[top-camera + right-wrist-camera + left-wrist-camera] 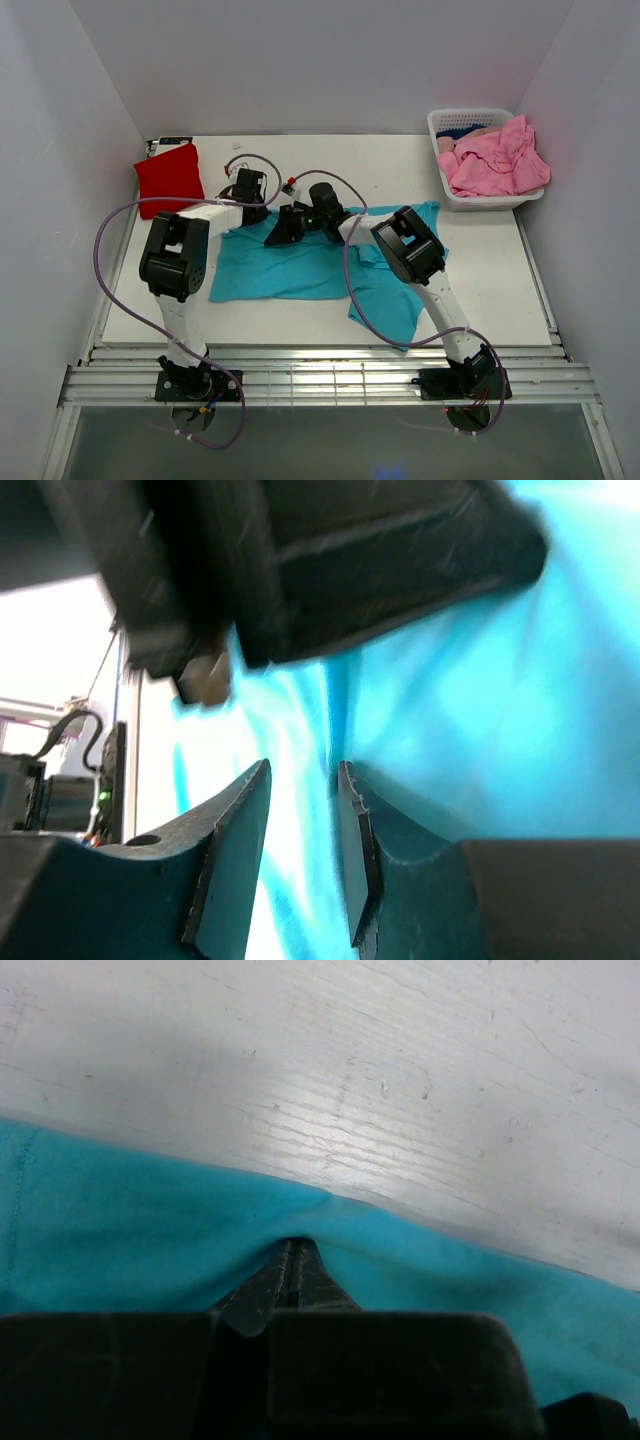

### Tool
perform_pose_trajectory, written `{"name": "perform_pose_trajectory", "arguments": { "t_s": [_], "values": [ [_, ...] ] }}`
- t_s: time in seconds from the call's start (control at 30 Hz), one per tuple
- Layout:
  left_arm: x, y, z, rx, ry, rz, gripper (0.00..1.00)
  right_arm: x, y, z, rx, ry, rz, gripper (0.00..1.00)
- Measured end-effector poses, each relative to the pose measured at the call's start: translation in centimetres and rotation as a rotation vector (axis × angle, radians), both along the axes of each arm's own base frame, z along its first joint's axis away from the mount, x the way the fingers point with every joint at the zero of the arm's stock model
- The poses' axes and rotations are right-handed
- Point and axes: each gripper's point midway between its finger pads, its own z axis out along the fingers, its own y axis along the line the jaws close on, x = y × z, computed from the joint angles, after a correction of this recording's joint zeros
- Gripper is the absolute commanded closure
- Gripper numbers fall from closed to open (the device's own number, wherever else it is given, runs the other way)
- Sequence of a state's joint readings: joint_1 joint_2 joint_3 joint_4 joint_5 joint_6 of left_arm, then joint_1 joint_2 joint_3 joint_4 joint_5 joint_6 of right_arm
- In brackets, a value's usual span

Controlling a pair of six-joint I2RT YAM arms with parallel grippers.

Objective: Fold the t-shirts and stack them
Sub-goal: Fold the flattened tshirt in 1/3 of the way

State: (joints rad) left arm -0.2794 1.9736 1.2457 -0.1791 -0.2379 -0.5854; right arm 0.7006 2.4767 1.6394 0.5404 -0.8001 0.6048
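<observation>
Teal t-shirt (290, 268) pinched by left fingers (282, 1285); right fingers (235, 860) parted; basket (470, 114) far right.

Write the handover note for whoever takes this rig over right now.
Left gripper: shut on the far edge of the teal t-shirt.
Right gripper: open at the same shirt, beside the left one; view blurred.
The teal shirt lies spread in the middle. Red t-shirt sits folded at the far left corner. Pink t-shirts are heaped in the white basket, far right.
Done: red folded. Left: fold teal, stack it, then the pinks.
</observation>
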Motion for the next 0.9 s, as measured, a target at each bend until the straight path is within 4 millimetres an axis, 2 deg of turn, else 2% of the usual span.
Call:
{"name": "perform_pose_trajectory", "arguments": {
  "t_s": [0.27, 0.43, 0.6, 0.83, 0.9],
  "values": [
    [0.6, 1.4, 0.0, -0.001, 0.004, 0.030, 1.00, -2.4, -0.9, -0.2, 0.000, 0.047, 0.037, 0.60],
    [0.6, 1.6, 0.0, -0.001, 0.001, 0.034, 1.00, -2.5, -0.7, 0.4, 0.015, 0.047, 0.037, 0.61],
    [0.7, 1.6, 0.0, -0.001, 0.001, 0.033, 1.00, -1.9, -0.2, 3.1, 0.060, 0.008, 0.028, 0.60],
    [0.9, 1.6, 0.0, -0.005, -0.005, 0.017, 1.00, 1.1, 2.1, 8.8, 0.171, -0.095, 0.000, 0.65],
    [0.9, 1.6, 0.1, -0.001, -0.006, 0.015, 1.00, 1.9, 2.9, 9.7, 0.198, -0.115, -0.003, 0.67]
  ]
}}
